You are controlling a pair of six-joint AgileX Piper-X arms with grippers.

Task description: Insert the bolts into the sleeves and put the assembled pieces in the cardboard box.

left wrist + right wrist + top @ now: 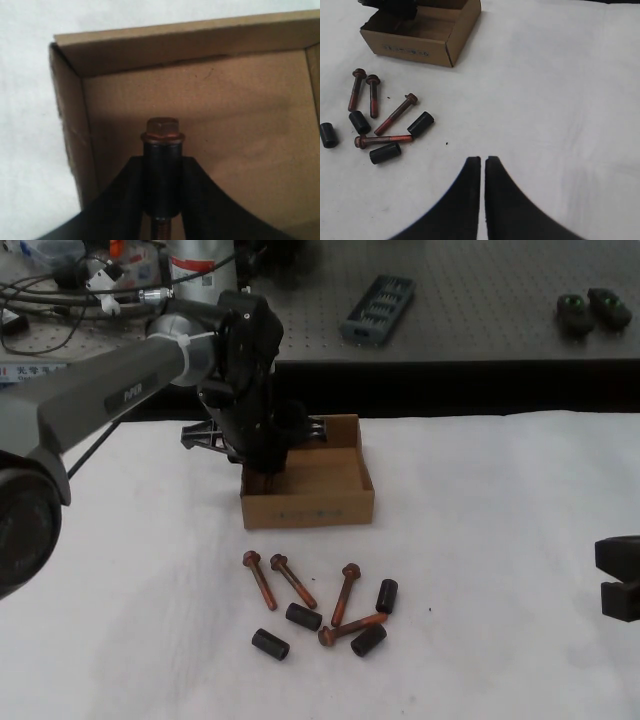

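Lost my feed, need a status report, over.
Left gripper opening around sleeved bolt, above cardboard box. Right gripper shut, holding nothing. Four bolts, four sleeves loose on cloth, outside the box.

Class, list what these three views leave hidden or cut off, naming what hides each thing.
High view: the far left corner of the cardboard box, hidden by the left arm; the right gripper, cut off by the picture's edge.
Left wrist view: most of the shank of the bolt, covered by the sleeve, then cut off by the edge.
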